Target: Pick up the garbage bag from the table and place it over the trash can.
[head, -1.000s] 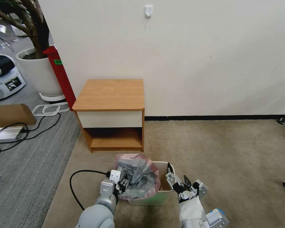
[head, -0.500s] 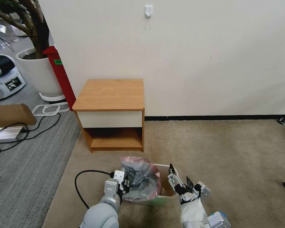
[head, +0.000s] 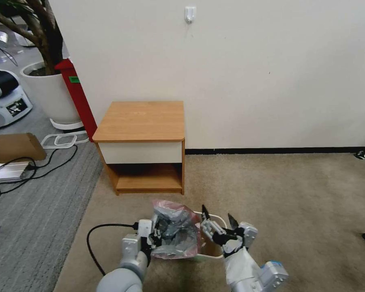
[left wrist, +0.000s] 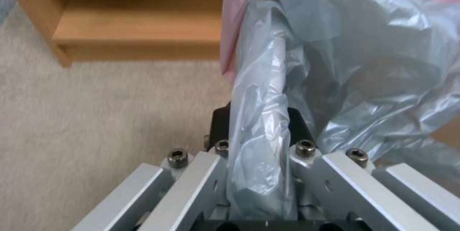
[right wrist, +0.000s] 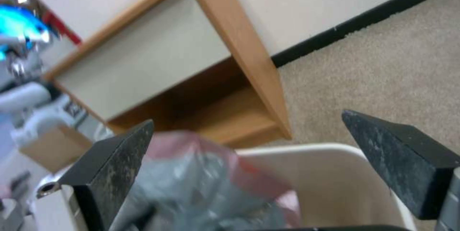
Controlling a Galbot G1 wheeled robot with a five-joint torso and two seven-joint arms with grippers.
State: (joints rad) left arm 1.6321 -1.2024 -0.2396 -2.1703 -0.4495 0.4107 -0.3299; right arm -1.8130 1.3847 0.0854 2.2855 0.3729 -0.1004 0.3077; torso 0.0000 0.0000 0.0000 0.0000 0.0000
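**Bag half over the bin**

Bag (head: 175, 234) is bunching over the left part of the trash can (head: 213, 250), pinched in the left gripper (head: 155, 237). The right gripper (head: 217, 222), jaws spread wide, is hovering above the bare rim; it should catch the loose pink edge there.

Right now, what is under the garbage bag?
The trash can stands under the garbage bag, which the left gripper holds; its left part is covered. The right gripper is open above the rim.

A plain off-white wall (head: 251, 73) above beige carpet (head: 296, 194).
We see a black baseboard (head: 280, 150), grey ribbed carpet (head: 32, 215) at left, and a big white round plant pot (head: 48, 91) far left.
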